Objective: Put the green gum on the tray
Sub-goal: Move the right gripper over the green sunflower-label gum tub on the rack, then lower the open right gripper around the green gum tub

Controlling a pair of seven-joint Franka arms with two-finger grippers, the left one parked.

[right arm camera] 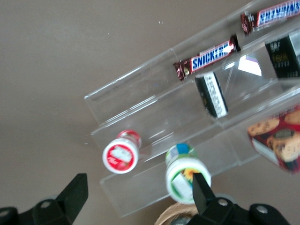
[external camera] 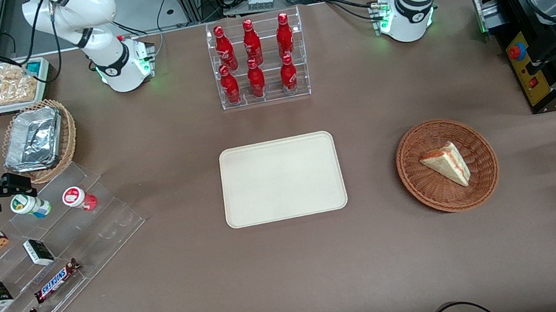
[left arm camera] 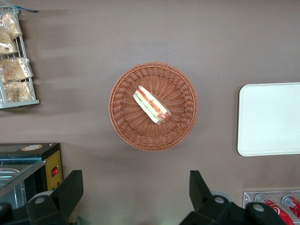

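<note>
From the front, my gripper [external camera: 5,186] sits near the working arm's end of the worktop, just beside the green gum [external camera: 29,205], which stands on the clear stepped rack [external camera: 52,253] next to the red-lidded bottle [external camera: 78,198]. The tray [external camera: 281,178] lies bare at the middle of the worktop, well apart from both.

The parked wrist's camera shows one edge of the tray [left arm camera: 269,119] near a wicker basket [left arm camera: 153,106].

Through my own wrist camera, my fingers [right arm camera: 72,192] are spread wide and grip nothing; one tip seems to overlap the green gum [right arm camera: 186,174], though contact is unclear.
</note>
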